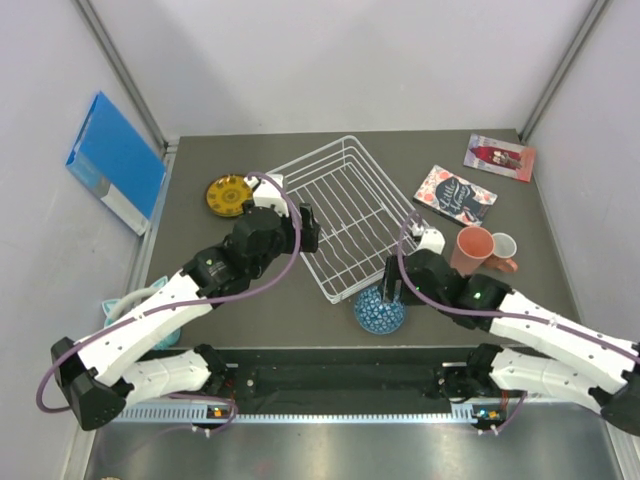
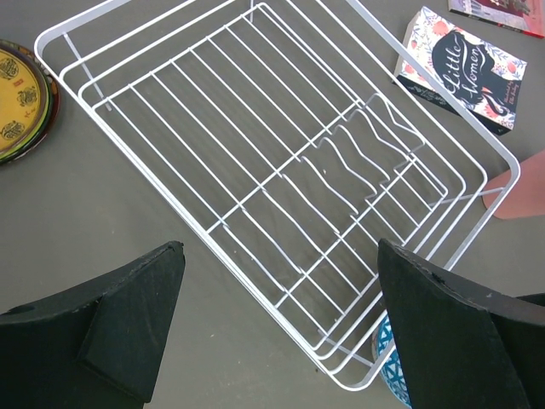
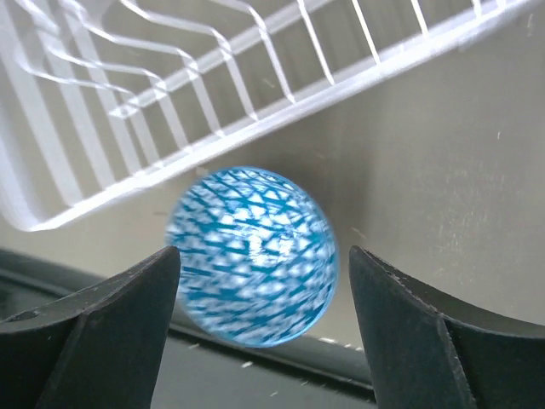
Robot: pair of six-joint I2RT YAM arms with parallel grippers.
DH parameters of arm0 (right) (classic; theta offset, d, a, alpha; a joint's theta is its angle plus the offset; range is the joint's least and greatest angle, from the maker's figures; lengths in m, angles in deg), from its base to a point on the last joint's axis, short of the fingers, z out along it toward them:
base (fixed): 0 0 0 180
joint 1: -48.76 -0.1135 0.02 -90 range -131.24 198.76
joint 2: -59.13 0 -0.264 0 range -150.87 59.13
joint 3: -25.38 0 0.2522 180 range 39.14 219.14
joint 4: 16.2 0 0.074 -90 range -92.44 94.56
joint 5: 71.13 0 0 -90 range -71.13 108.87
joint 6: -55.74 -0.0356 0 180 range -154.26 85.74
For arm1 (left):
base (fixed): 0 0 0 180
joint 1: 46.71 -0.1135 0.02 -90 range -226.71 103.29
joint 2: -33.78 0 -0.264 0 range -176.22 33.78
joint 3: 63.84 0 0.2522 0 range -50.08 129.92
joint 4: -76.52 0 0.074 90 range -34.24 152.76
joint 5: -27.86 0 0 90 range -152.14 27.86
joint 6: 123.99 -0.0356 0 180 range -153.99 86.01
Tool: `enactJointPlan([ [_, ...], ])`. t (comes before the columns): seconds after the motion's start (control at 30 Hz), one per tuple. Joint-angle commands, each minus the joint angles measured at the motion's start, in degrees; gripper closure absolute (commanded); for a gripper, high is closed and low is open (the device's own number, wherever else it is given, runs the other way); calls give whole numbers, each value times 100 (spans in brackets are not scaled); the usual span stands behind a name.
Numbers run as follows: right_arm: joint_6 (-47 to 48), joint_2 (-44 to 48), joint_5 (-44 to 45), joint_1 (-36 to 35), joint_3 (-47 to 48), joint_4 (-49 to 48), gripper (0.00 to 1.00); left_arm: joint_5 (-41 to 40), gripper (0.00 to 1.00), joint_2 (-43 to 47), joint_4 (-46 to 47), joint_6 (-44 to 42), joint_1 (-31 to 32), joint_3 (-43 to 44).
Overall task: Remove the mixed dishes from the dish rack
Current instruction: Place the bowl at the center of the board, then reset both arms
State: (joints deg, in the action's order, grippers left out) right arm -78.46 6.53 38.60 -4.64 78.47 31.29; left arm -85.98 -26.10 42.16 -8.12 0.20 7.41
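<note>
The white wire dish rack (image 1: 312,154) lies in the middle of the table with no dishes in it. My left gripper (image 1: 305,232) hovers open over its near left side (image 2: 284,293), jaws wide and nothing between them (image 2: 279,256). A small blue patterned bowl (image 1: 379,311) sits on the table just off the rack's near corner. My right gripper (image 1: 393,290) stands open right above it. In the right wrist view the bowl (image 3: 251,254) looks blurred between the spread fingers (image 3: 264,281). An amber plate (image 1: 229,195), a pink cup (image 1: 472,249) and a white mug (image 1: 503,250) rest outside the rack.
Two printed booklets (image 1: 455,194) (image 1: 499,156) lie at the back right. A blue folder (image 1: 115,160) leans on the left wall. A black rail (image 1: 340,380) runs along the table's near edge, close to the bowl.
</note>
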Motion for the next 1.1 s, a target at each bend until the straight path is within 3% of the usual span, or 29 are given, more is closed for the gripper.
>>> enactJointPlan([
  [0.0, 25, 320, 374, -170, 1109, 870, 20, 2, 1, -50, 162, 85, -25, 139],
  [0.13, 324, 461, 550, -223, 1919, 1284, 19, 2, 1, -59, 126, 76, -25, 183],
  [0.23, 859, 680, 707, -231, 2236, 952, 19, -42, 1, -68, 74, 68, -25, 218],
  [0.43, 2046, 893, 1524, -232, 1745, -876, 19, 54, 1, -156, -233, 147, -25, 332],
  [0.57, 3054, 471, 2839, -424, 1736, -1526, 16, 300, 1, -375, -741, 182, -42, 560],
  [0.7, 4312, 470, 3853, -969, 1465, -2983, 13, 353, 1, -849, -1577, 384, -51, 1141],
  [0.73, 4689, 539, 4002, -1100, 1376, -3918, 12, 379, 1, -885, -1631, 427, -42, 1159],
  [0.87, 6796, 532, 4346, -1733, 840, -6103, 0, 616, 1, -736, -1386, 621, -42, 905],
  [1.07, 7303, 22, 4277, -1884, 830, -6433, 0, 134, 1, -419, -1147, 937, -51, 560],
])
